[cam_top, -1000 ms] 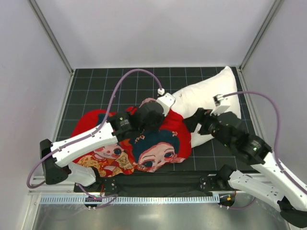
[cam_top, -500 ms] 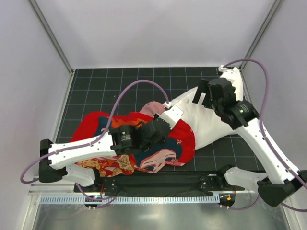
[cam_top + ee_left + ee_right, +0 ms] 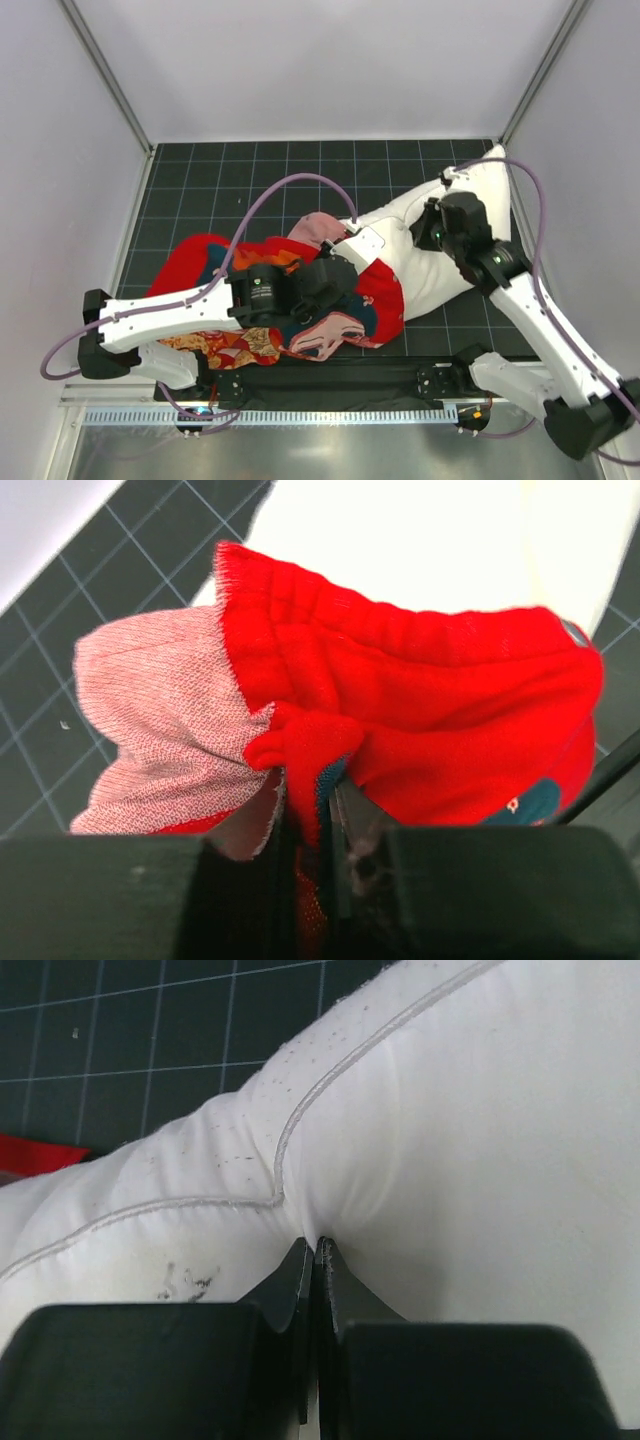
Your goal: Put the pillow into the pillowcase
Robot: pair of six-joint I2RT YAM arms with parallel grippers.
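Red, floppy pillowcase (image 3: 195,265) lies bunched on the table (image 3: 200,180) over one end of the plump white pillow (image 3: 415,272), the left claw (image 3: 315,810) pinching its hem. Further along, the right claw (image 3: 317,1260) nips a pucker by the seam. It's soft, light stuff that will likely slip.

one pillow (image 3: 480,1110), one pillowcase (image 3: 420,710) — two arms (image 3: 170,305) (image 3: 545,320)

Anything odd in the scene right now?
The floppy red printed fabric pillowcase is bunched, its rim turned back showing pale pink reverse where the left gripper pinches it. The plump white stuffed pillow carries dark smudges beside its seam.
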